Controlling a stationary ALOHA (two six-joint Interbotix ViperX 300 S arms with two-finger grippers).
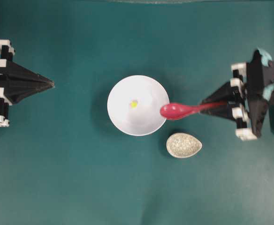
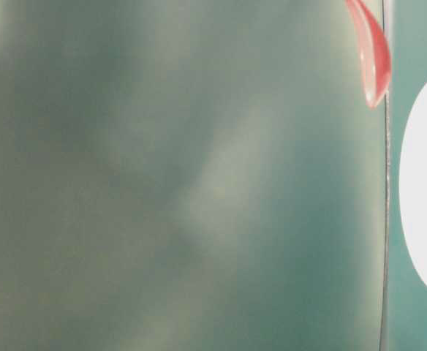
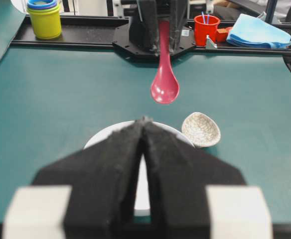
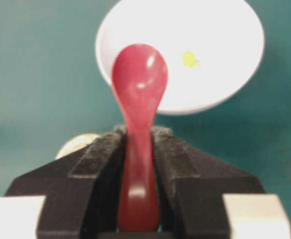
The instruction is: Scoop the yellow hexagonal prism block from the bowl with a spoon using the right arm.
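From overhead I see the whole layout at once: the white bowl (image 1: pixel 138 105) sits at the centre of the green surface (image 1: pixel 80 178), the left gripper (image 1: pixel 50 84) rests at the left edge of the frame with its jaws together, well apart from the bowl, and the right gripper (image 1: pixel 207 104) comes in from the right, its jaws clamped on the handle of the red-pink spoon (image 1: pixel 181 110).

The spoon's scoop overlaps the bowl's right rim in this view; I cannot tell from here whether it touches. My left wrist camera settles that the scoop hangs in the air beyond the bowl's far side, and it alone shows the clutter at the top of the frame: stacked cups (image 3: pixel 45 19) at upper left, a red cup (image 3: pixel 206 28) and a blue cloth (image 3: pixel 259 31) at upper right.

The table-level view is mostly a blurred green haze, with only the spoon tip at upper right and a white curve of the bowl at the right edge.

The bowl holds one thing, the yellow hexagonal prism block (image 1: pixel 133 104), a tiny bright speck left of the bowl's centre, far smaller than the scoop.

The speckled spoon rest (image 1: pixel 184 145) lies just beside the bowl, at its lower right.
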